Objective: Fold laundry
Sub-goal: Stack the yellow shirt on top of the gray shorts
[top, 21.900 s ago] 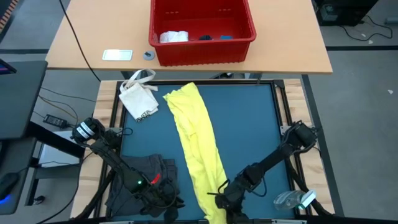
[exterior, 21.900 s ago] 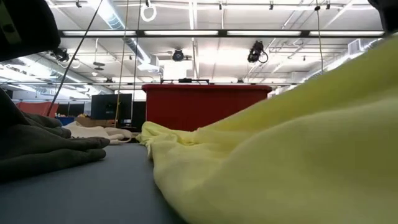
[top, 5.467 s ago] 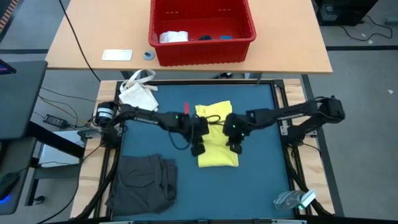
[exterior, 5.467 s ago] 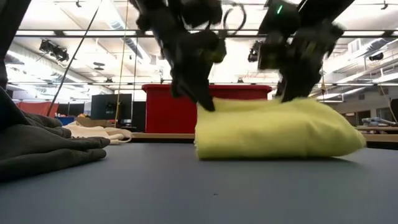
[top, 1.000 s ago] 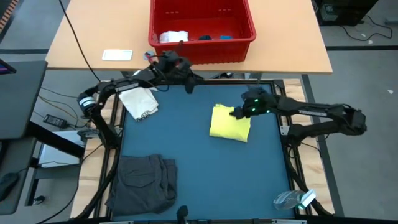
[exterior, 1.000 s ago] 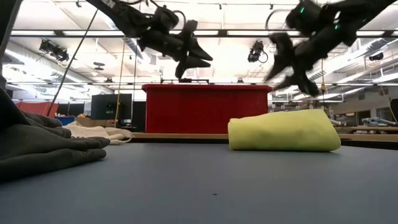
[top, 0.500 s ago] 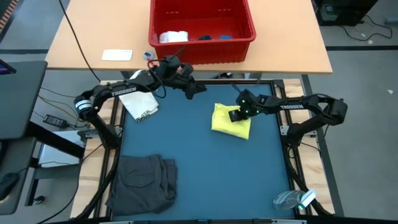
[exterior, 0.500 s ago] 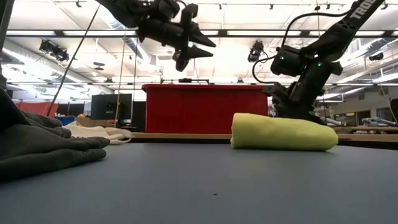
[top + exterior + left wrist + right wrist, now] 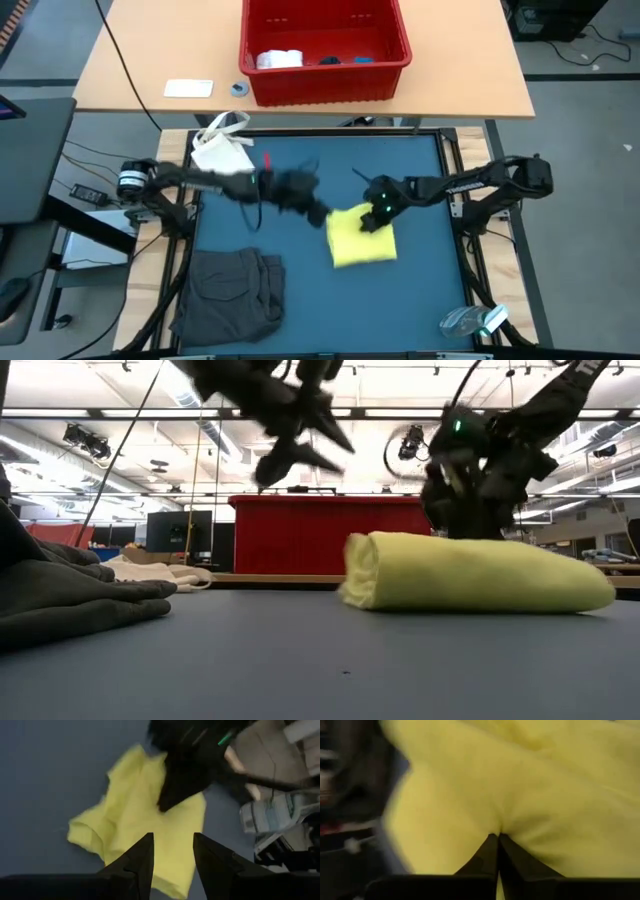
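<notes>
The right gripper is now clenched on a pinch of the folded yellow T-shirt, which has slid from about 2 o'clock toward the centre of the blue table. The left gripper, jaws released and empty, has come back from the red basket at 12 o'clock and hovers just beside the bundle. I judge the fold finished and the bundle only being repositioned; the dark grey garment at 7 o'clock still waits.

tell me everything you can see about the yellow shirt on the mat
The yellow T-shirt is soft bright cloth, folded into a compact, thick bundle with a rounded, rolled edge. It lies flat on the dark blue mat, right of centre. The right gripper is shut on its far edge, pinching a fold. The left gripper hovers just beside it, open, not touching.
</notes>
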